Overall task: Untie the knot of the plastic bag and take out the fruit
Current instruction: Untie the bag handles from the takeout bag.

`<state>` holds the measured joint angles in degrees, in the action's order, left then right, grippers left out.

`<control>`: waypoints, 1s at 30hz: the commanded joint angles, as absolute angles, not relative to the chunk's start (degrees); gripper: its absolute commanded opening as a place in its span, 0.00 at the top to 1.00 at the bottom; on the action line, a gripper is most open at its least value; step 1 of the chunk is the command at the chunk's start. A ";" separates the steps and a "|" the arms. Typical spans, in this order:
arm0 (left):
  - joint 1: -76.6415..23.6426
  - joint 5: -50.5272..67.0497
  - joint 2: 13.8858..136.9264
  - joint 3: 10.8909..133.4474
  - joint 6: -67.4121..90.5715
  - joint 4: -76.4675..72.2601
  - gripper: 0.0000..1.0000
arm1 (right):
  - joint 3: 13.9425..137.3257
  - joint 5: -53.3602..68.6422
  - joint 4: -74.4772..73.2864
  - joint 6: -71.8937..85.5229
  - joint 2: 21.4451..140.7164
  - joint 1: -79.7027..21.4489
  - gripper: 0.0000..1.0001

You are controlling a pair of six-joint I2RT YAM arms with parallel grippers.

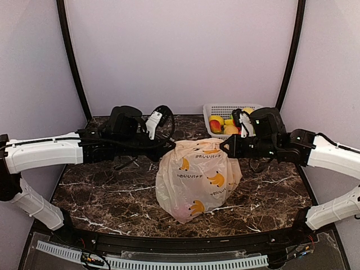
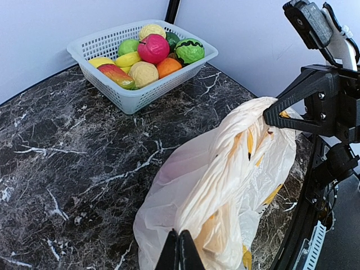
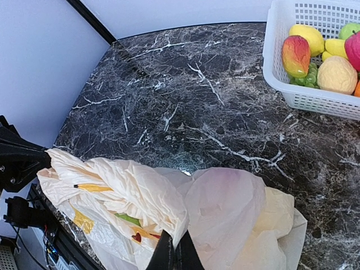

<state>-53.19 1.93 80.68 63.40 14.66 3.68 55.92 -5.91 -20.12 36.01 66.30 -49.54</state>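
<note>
The plastic bag sits mid-surface, held by both arms at its top. The left end effector is pinched shut on the bag's upper left corner and the right end effector on its upper right corner, each equally near. The bunched top ridge runs straight across from one to the other, stretched between them, so any parting pull would act along that line, outward from the bag's centre. No distinct knot can be made out on the ridge. A green and red glimpse under a fold may be the fruit. A white basket stands behind the bag, to its right.
</note>
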 commanded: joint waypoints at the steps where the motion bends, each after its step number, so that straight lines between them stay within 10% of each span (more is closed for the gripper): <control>1: -52.53 1.41 76.62 59.60 18.43 1.60 0.99 | 53.83 -7.90 -17.88 38.65 64.34 -49.04 1.00; 8: -51.69 1.33 74.77 57.07 20.73 1.83 0.99 | 51.69 -6.13 -15.08 38.23 63.84 -49.03 0.99; 18: -51.63 4.94 75.38 55.52 21.55 -2.21 0.99 | 58.71 -3.37 -22.60 28.47 63.24 -48.25 0.35; 30: -51.67 5.44 77.67 59.44 19.84 1.66 0.99 | 66.33 12.03 -27.38 18.57 71.68 -42.08 0.15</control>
<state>-51.88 4.12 77.28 57.30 20.82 -0.23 62.87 5.10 -24.95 23.75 68.40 -43.48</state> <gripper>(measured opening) 0.009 0.837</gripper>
